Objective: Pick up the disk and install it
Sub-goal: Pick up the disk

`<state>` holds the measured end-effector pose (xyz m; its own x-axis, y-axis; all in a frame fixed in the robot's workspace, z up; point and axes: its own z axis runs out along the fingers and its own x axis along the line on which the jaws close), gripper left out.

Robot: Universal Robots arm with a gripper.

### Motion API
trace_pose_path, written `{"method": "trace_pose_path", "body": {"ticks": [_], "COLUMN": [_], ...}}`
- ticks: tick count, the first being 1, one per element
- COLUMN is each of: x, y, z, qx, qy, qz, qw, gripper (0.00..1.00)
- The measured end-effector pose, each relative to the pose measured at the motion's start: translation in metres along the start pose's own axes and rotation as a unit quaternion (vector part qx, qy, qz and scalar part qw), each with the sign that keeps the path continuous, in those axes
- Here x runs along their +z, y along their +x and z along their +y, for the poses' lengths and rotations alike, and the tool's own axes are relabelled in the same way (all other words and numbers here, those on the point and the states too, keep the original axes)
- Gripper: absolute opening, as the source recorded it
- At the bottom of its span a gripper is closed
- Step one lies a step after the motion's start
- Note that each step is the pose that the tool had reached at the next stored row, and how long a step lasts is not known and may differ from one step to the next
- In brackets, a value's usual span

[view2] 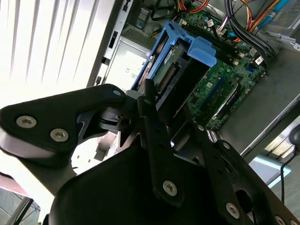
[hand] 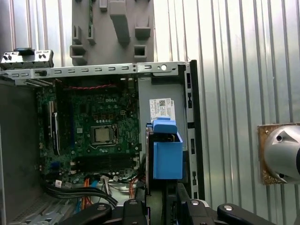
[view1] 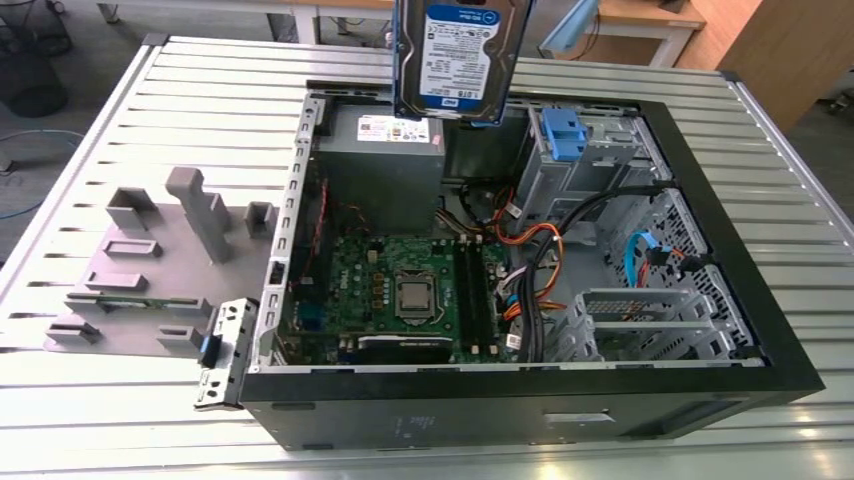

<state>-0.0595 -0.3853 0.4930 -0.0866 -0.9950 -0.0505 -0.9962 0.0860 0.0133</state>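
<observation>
Handling comes first: the disk, a flat rectangular silver-metal hard drive with a white-and-blue label and blue plastic side rails, hangs on edge in the air above the open black computer case, touching nothing inside it. In both wrist views the jaws are closed on it, pinching its flat faces near one end.

I judge it rigid and fairly heavy for its size, with smooth metal that could slip, and sensitive to knocks. The broad faces are the safe hold, since the rails look thin and flexible.

The case lies on its side on the ribbed aluminium bench. Inside it are:

- a green motherboard
- a grey power-supply box with a white sticker
- a grey metal drive cage with a blue latch

A tangle of black and orange cables runs beside the cage and looks likeliest to snag. A grey plastic fixture block sits right beside the case on the bench.
</observation>
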Motion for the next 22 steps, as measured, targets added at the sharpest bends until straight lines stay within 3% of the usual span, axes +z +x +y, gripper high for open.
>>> {"method": "trace_pose_path", "body": {"ticks": [22], "x": [0.0004], "y": [0.0158], "z": [-0.0014], "qx": [0.000], "qy": [0.0000], "qz": [0.0001], "qw": [1.00000], "gripper": [0.35]}}
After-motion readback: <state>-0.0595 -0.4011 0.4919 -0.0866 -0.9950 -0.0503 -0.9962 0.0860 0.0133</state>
